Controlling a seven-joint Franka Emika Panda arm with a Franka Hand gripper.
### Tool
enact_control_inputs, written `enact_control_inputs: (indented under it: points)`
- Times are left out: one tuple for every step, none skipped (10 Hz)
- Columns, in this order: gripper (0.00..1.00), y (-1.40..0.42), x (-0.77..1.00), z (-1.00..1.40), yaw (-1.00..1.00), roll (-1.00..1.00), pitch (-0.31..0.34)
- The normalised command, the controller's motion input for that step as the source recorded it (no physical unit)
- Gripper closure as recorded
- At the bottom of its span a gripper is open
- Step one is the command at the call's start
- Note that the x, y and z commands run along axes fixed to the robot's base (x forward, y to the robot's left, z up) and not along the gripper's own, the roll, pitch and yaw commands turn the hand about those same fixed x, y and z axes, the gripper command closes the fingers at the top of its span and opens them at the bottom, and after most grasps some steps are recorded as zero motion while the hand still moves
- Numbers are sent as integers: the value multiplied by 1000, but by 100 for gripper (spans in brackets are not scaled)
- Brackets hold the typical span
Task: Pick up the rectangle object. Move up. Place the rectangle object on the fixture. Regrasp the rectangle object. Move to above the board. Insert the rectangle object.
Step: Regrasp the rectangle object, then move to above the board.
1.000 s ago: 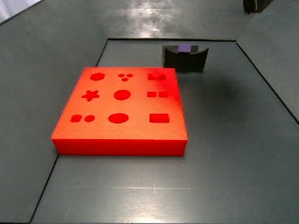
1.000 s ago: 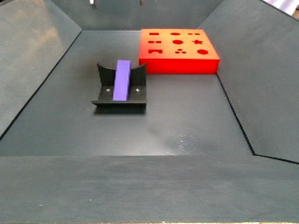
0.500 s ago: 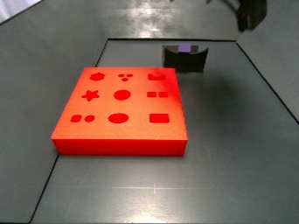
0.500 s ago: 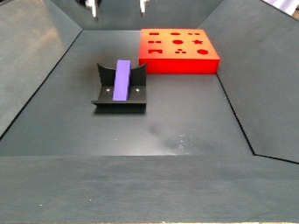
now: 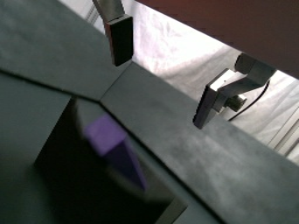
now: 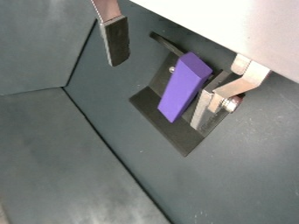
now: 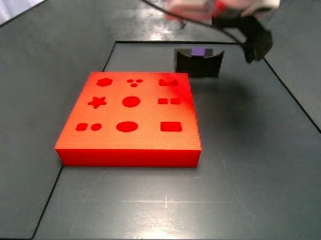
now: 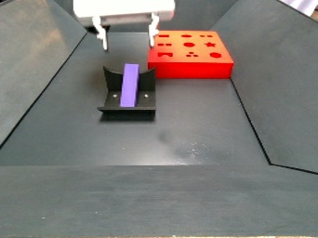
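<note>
You had the gripper (image 8: 125,38) hanging above the fixture (image 8: 128,96), on the side of it that faced the board (image 8: 191,54), with its jaws spread wide and nothing between them. In that side view the two fingers (image 8: 99,39) pointed down, well apart from each other and clear of the fixture's top.

The rectangle object (image 8: 129,85) lay along the fixture, resting in its recess, a purple bar tilted so that one end sat higher than the other. In a wrist view the rectangle object (image 6: 183,87) showed in the fixture (image 6: 176,122) with one finger (image 6: 115,39) off to one side of it and the other finger (image 6: 212,102) just beside the block's edge; neither pad touched it as far as you could see. In the other wrist picture the fingers (image 5: 118,39) stood far apart and the purple block (image 5: 114,144) appeared below them in the dark fixture (image 5: 82,179).

In a side view the gripper (image 7: 254,37) was blurred, just beside the fixture (image 7: 198,63), where only the end of the rectangle object (image 7: 200,52) showed. The board (image 7: 130,117) lay flat near the fixture, apart from it, its cut-outs all unfilled.
</note>
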Motion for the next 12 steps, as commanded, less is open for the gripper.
enact_control_inputs:
  points:
    - [0,48,84,-1000,-56,61,-80]
    - [0,42,92,-1000,-60,60,-57]
    - [0,34,87,-892,-59,58,-37]
    - [0,19,82,-680,-51,58,-7]
    - [0,10,81,-529,-39,63,8]
    - [0,9,77,-332,-20,61,26]
    - [0,8,74,-240,-8,56,24]
    - [0,-6,9,-168,10,39,28]
    - [100,0,0,0,0,0,0]
    - [100,-114,73,1000,-356,214,-30]
    - [100,-114,71,1000,-355,210,-24]
    - [100,-109,60,1000,-305,165,40]
